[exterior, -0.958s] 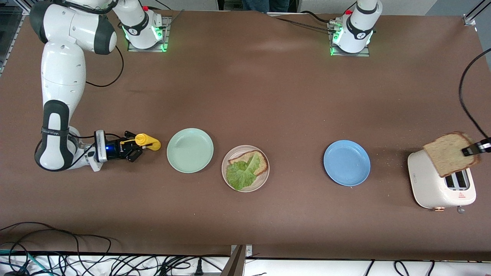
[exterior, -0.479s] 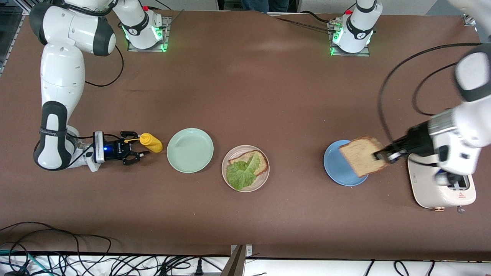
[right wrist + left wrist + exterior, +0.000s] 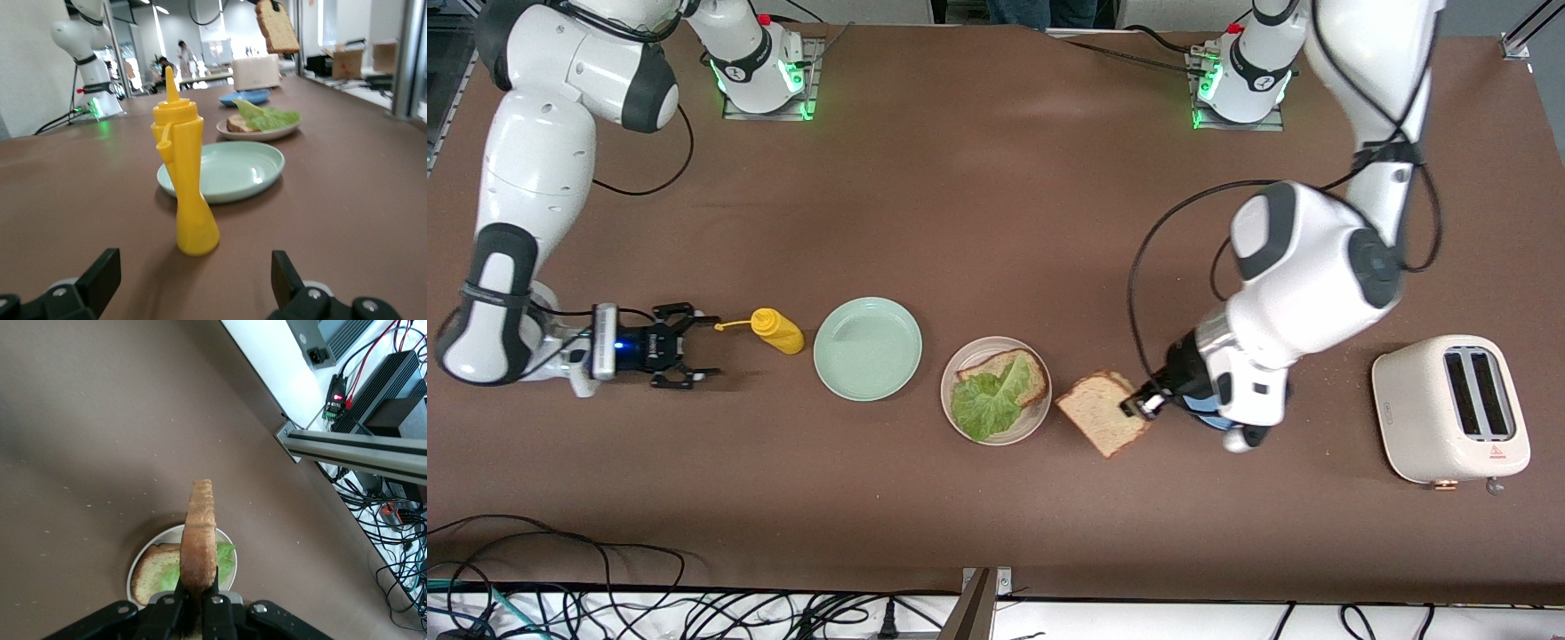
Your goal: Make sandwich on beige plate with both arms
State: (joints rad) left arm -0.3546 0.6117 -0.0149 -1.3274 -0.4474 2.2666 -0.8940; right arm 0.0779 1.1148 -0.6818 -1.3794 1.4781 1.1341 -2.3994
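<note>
While the beige plate sits mid-table bearing a bread slice topped with a lettuce leaf, a second bread slice hangs in the air just beside it toward the left arm's end, pinched at one edge by the left gripper. The right gripper, fingers spread wide and empty, sits low near the upright yellow squeeze bottle, which stands beside the mint green plate. A white toaster stands at the left arm's end.

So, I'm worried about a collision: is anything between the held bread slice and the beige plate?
Nothing visible: the left gripper holds the bread slice in the air beside the beige plate, with only bare table between.
</note>
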